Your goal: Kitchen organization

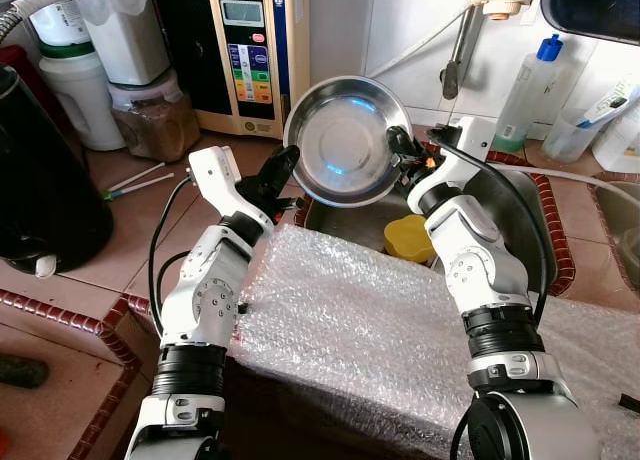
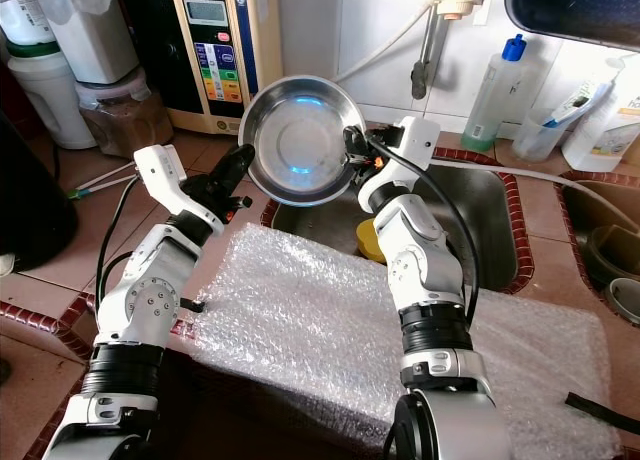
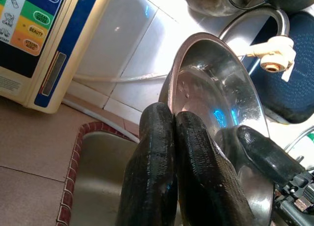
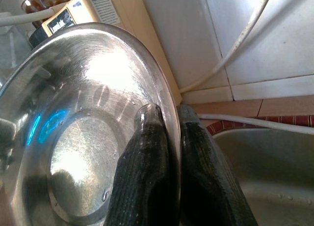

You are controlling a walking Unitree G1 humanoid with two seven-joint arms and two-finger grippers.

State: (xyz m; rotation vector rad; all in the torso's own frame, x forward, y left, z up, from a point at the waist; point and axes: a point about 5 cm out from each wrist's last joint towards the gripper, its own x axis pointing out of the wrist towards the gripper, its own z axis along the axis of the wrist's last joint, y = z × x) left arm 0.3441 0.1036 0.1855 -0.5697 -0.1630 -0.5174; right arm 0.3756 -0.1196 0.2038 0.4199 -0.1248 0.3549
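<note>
I hold the steel bowl above the sink, my left gripper at its nine o'clock rim, my right gripper at three. The water ionizer stands at eleven o'clock, bubble wrap at six, a yellow container in the sink.

Tiled counter; bubble wrap atop.

Steel bowl, tilted on edge, is pinched at opposite rims by left gripper and right gripper, so it blocks yr path to the tap behind. Sink below: yellow container takes the near part. Bubble wrap sheet in front lies flat, open overhead. Water machine and jars crowd the left side.
</note>
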